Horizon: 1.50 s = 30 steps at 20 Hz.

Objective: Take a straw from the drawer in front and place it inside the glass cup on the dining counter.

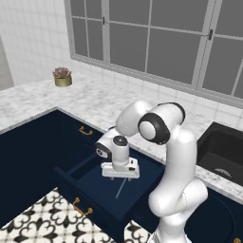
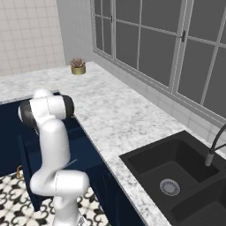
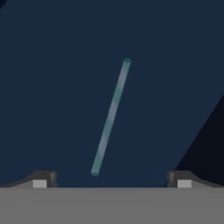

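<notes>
The navy drawer (image 1: 97, 201) stands pulled out below the marble worktop, its brass handle (image 1: 81, 207) on the front. A thin pale straw (image 1: 121, 189) lies flat on the drawer floor. My gripper (image 1: 121, 177) hangs just above it, pointing down into the drawer, jaws open and empty. In the hand view the straw (image 3: 111, 117) runs slantwise between and ahead of the two fingertips (image 3: 43, 180), touching neither; the gripper (image 3: 111, 180) is centred near its lower end. The glass cup and the dining counter are out of view.
The marble worktop (image 1: 95, 102) runs behind the drawer, with a small potted plant (image 1: 62, 76) at the back and a black sink (image 2: 176, 172) with a faucet (image 2: 215, 148) to the right. Patterned floor tiles (image 1: 42, 223) lie in front of the drawer.
</notes>
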{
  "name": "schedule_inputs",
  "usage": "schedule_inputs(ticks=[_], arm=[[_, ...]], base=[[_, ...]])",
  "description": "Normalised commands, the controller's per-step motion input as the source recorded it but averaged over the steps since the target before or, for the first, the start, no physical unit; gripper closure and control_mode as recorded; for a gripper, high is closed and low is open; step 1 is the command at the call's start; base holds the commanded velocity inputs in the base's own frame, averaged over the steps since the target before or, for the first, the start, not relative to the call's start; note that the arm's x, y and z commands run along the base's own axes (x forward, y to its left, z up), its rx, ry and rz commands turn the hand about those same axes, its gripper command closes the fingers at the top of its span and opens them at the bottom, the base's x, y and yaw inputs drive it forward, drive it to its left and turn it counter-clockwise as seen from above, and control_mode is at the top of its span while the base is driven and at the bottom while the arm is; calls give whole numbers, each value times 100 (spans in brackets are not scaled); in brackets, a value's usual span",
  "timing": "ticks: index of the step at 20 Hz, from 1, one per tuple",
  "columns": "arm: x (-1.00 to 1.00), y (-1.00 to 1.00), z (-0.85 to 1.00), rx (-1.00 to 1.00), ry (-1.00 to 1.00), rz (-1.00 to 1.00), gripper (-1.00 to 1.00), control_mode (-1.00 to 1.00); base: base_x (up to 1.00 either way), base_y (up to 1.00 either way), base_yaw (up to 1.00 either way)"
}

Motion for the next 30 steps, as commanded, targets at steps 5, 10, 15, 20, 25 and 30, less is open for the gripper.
schedule_inputs(ticks=[5, 10, 15, 20, 25, 30], arm=[[0, -14, -10, 0, 0, 0, -100, -100], [0, 0, -13, 0, 0, 0, -100, -100], [6, 0, -32, 0, -1, 0, -100, -100], [17, 7, -28, 0, -2, 0, -100, -100], [32, 43, -27, 0, -3, 0, -100, -100], [23, 33, -40, -6, 0, 0, -100, -100]], base=[[0, 0, 0], [0, 0, 0], [0, 0, 0], [0, 0, 0], [0, 0, 0], [0, 0, 0]])
